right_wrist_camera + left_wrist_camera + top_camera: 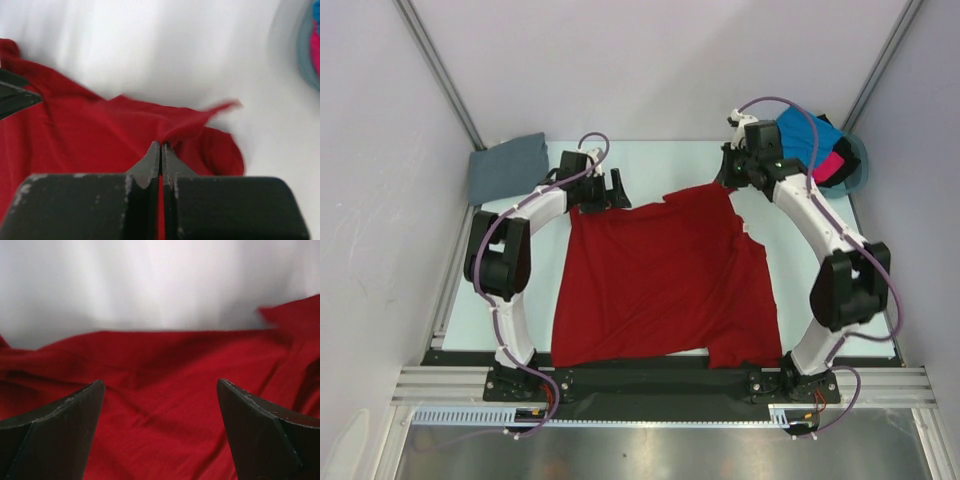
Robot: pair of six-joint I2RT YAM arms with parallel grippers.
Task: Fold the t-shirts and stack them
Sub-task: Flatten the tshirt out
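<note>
Wrist cam only: pinch, prob. red tee [75,135]

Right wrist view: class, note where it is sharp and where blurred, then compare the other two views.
Right wrist view: the shut right hand is crisp, pinching the deep red cloth t-shirt, but the shirt's far edge and the teal plastic basket are smeared. Left wrist view: the open left hand is sharp, the shirt's right corner blurred. Top external view: evenly lit, sharp throughout.
</note>
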